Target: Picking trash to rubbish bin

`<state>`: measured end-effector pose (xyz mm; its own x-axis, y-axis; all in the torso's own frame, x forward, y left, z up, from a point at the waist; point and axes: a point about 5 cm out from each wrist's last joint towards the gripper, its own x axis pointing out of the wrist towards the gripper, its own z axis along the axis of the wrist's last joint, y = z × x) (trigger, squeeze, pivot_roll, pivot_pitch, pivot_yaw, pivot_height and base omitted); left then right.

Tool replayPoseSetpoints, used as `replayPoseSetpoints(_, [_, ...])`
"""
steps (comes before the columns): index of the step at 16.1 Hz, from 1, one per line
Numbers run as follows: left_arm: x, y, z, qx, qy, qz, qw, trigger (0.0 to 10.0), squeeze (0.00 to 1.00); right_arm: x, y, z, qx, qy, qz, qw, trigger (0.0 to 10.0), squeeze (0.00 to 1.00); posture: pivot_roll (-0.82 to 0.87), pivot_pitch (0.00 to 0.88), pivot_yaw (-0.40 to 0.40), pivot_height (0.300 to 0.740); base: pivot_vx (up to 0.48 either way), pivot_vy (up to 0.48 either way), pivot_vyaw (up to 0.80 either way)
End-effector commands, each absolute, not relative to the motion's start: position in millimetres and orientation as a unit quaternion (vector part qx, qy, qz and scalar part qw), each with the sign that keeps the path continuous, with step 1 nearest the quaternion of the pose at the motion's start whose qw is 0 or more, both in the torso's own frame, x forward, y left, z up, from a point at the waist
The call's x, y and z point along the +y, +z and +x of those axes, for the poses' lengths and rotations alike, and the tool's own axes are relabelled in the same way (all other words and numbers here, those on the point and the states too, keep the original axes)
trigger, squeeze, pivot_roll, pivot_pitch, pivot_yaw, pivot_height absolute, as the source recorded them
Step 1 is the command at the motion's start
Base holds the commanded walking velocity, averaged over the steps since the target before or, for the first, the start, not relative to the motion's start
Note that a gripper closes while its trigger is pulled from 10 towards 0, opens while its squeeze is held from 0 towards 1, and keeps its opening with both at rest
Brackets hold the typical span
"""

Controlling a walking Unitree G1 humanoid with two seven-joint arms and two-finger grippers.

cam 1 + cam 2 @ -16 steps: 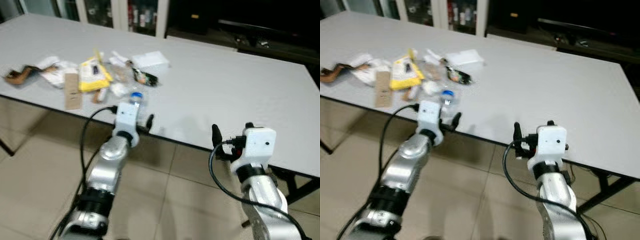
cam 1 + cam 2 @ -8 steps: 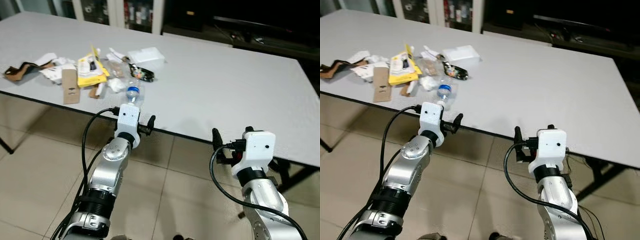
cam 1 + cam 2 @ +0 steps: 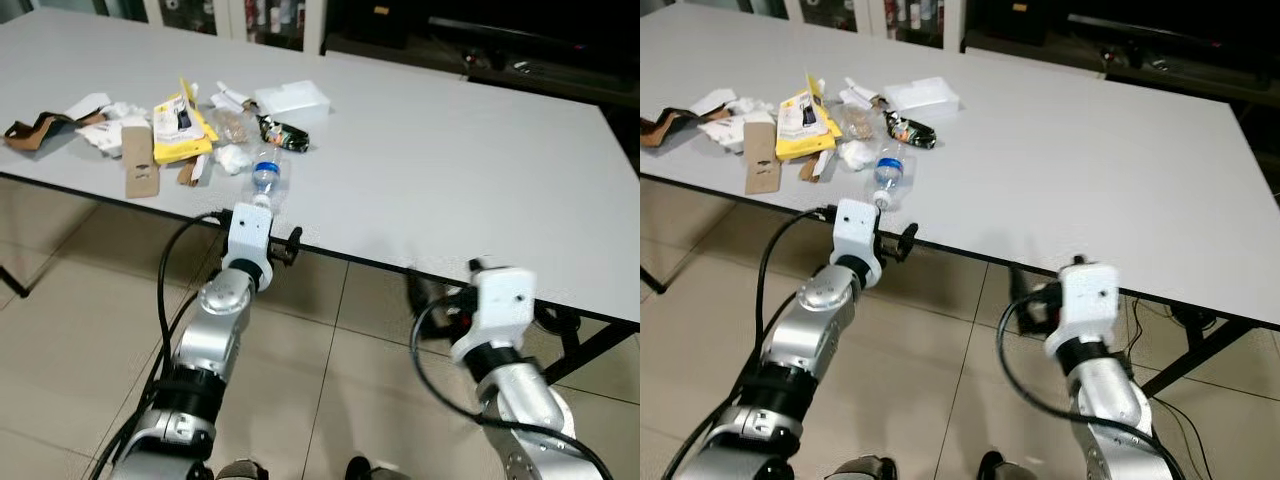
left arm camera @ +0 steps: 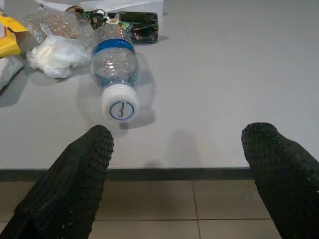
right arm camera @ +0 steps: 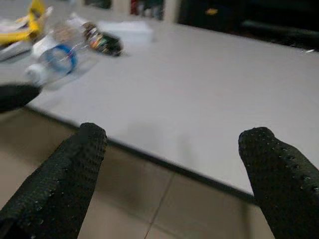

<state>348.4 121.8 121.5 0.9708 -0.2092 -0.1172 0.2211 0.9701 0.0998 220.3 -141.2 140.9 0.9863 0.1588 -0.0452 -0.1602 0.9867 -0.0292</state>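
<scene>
So we're looking at a tiled floor (image 3: 60, 330) with a big grey table (image 3: 450, 170) stretching across it. Closest in, the right gripper (image 5: 169, 164) is hovering just off the table's near edge, fingers spread wide and gripping nothing. The left gripper (image 4: 179, 164) is sitting right at the edge too, also wide open and empty, aimed straight at the plastic water bottle (image 4: 115, 62), which is lying on its side with its cap facing the robot. Compared with a second ago, the bottle is looking less hidden behind the left wrist, since the robot's view has pulled back a bit. Behind it the rest of the trash is piling up: a white tissue wad (image 4: 55, 55), a dark wrapper (image 4: 137, 22), a yellow packet (image 3: 180, 125), a cardboard strip (image 3: 140, 172) and a white box (image 3: 292, 98). My guess: bottle first.
</scene>
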Motion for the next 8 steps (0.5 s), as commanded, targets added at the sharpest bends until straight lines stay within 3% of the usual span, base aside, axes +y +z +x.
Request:
replayPoseSetpoints(1, [120.7,123.9,350.5,0.047,-0.108,0.057,0.991,10.0,0.00,-144.7,143.7,217.6,0.020,0.077,-0.019,0.997,10.0,0.00,0.14,0.143,-0.067,0.740,0.000,0.000,0.00])
replayPoseSetpoints(8, [123.3,125.4,356.2,0.042,-0.106,0.060,0.992,10.0,0.00,-132.9,141.7,213.4,0.032,0.120,-0.009,0.992,10.0,0.00,0.14,0.159,-0.060,0.740,0.000,0.000,0.00])
